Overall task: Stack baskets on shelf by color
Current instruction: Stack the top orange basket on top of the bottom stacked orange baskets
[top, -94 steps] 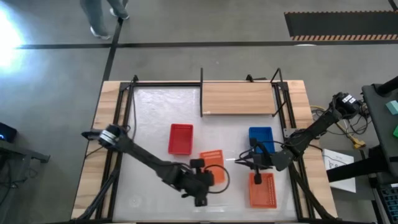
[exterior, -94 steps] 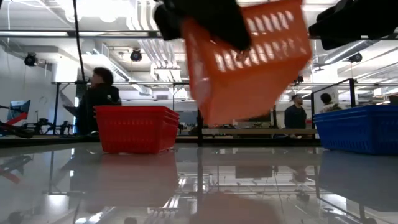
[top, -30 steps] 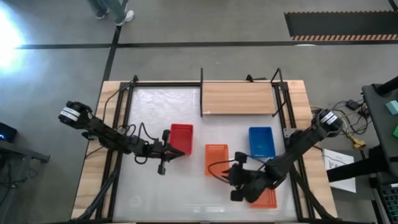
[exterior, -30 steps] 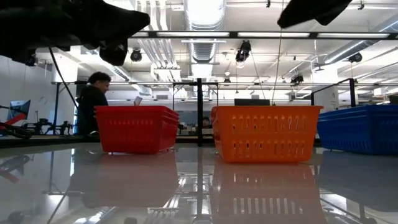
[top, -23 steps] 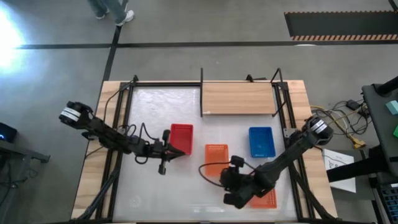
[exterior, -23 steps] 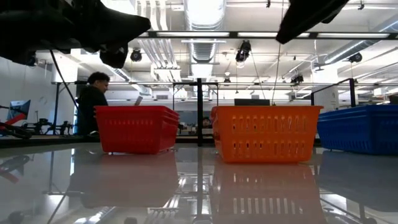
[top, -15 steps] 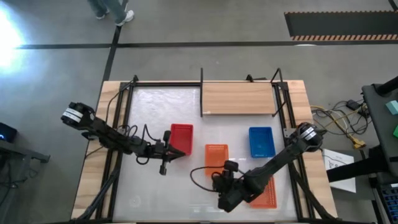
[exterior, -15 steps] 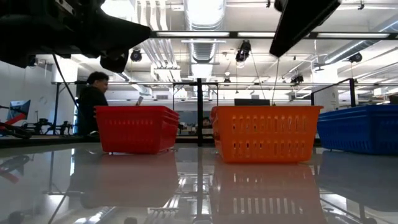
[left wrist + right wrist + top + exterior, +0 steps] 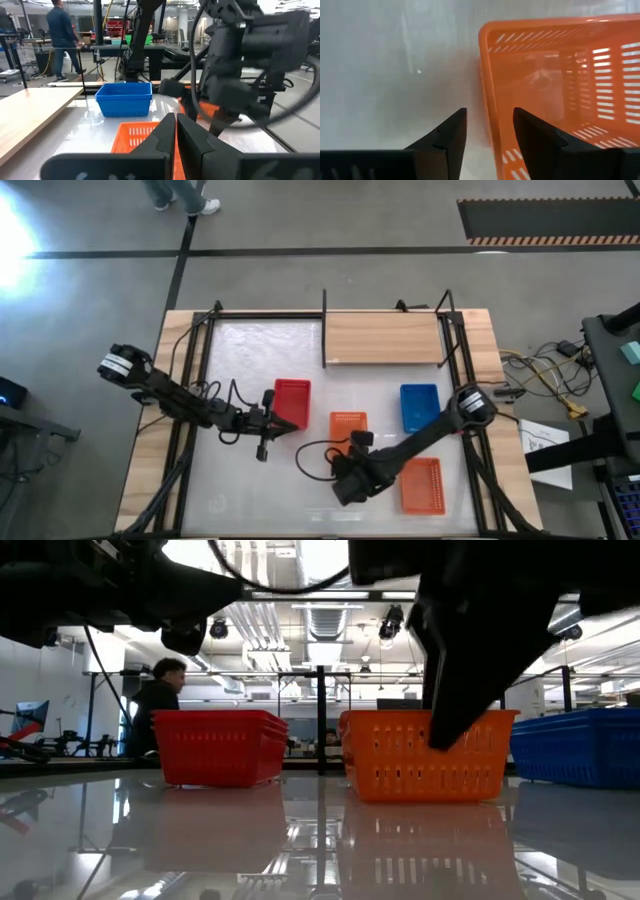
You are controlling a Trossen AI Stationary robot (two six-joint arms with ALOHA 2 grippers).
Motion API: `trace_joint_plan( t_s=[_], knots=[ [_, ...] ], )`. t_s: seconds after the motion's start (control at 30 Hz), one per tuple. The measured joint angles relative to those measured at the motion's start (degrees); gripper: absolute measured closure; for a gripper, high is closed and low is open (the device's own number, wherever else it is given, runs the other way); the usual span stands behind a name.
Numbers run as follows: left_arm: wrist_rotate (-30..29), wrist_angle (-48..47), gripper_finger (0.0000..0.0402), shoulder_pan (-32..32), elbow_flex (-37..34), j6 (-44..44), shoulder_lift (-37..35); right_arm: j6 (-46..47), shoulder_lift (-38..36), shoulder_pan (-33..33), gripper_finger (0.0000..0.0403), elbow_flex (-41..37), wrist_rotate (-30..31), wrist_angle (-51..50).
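The light-wood shelf (image 9: 385, 338) stands at the far edge with nothing on it. A red basket (image 9: 291, 402), an orange basket (image 9: 349, 426) and a blue basket (image 9: 420, 408) sit upright in a row mid-table. A second orange basket (image 9: 422, 486) sits near the front right. My right gripper (image 9: 490, 125) is open above the middle orange basket (image 9: 560, 90). Its fingers stand on either side of one wall near a corner, and I see no touch. My left gripper (image 9: 176, 127) is shut and holds nothing, hovering by the red basket's near end.
Black frame posts (image 9: 213, 310) run along the table's left and right sides and around the shelf. A loose cable (image 9: 315, 455) loops off my right arm over the table. People stand in the room beyond the table (image 9: 155, 700). Bare white tabletop lies at the near left.
My right gripper has moved toward the table's left edge, off the near orange basket and over to the middle orange one. It has also come down, now showing in front of that basket in the low view. The near orange basket stays on the table, now uncovered.
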Motion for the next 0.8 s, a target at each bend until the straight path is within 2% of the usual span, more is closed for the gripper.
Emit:
trace_joint_plan(
  t_s=[0.13,0.37,0.57,0.8],
  knots=[
    [0.0,0.0,0.0402,0.0,0.0,0.0,0.0,-1.48,0.31,-0.11,0.0287,-0.05,-0.18,-0.56],
    [0.0,-0.18,0.0401,0.0,-0.39,0.02,0.0,-1.4,-1.2,-0.26,0.0385,-0.07,-1.52,-1.3],
    [0.0,-0.53,0.0401,0.0,-0.5,0.02,0.0,2.52,-7.05,1.39,0.039,-0.04,-1.52,-2.87],
    [-0.02,-0.55,0.0402,0.0,-1.2,0.02,-0.11,11.75,-14.53,9.27,0.0391,0.0,-1.51,-7.32]
  ],
)
